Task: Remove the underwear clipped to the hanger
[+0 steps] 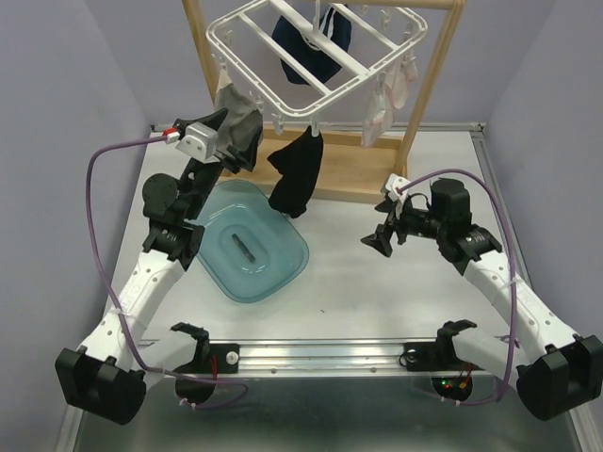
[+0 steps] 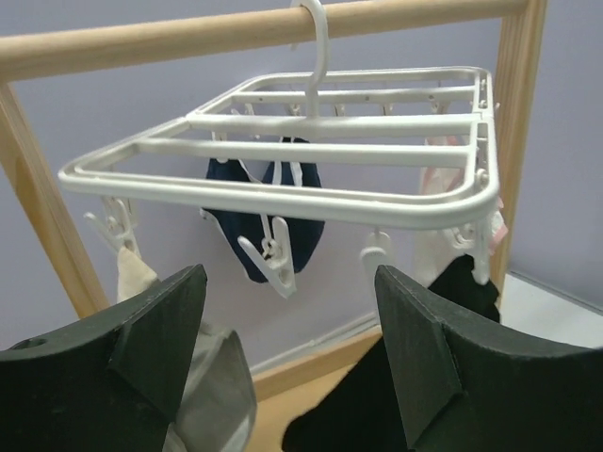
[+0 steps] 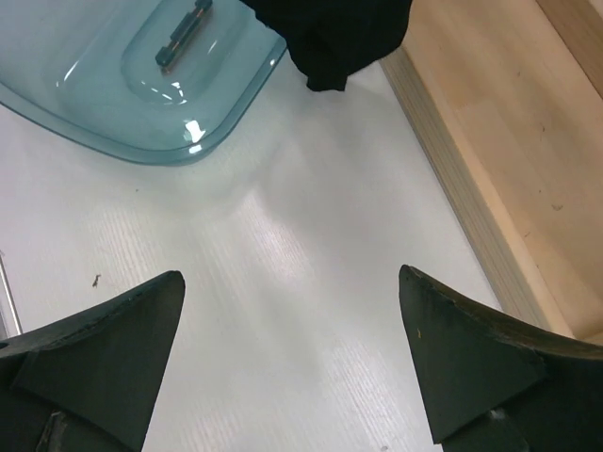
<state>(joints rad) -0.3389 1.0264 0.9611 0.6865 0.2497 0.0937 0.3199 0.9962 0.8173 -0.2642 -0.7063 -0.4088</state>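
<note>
Hanger hangs by hook from wooden stand. Underwear hangs under it: grey piece at left corner, black piece at front, navy piece mid-rack, pale piece at right. Left gripper raised beside grey piece, jaws wide, part of it between them. Right gripper low over table, jaws wide, empty, near teal basin.

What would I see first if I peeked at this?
First, the white clip hanger, hooked on the wooden rail at the back. From its clips dangle black underwear at the front, grey underwear to the left and navy underwear in the middle. Below them a see-through teal basin lies on the table.
</note>
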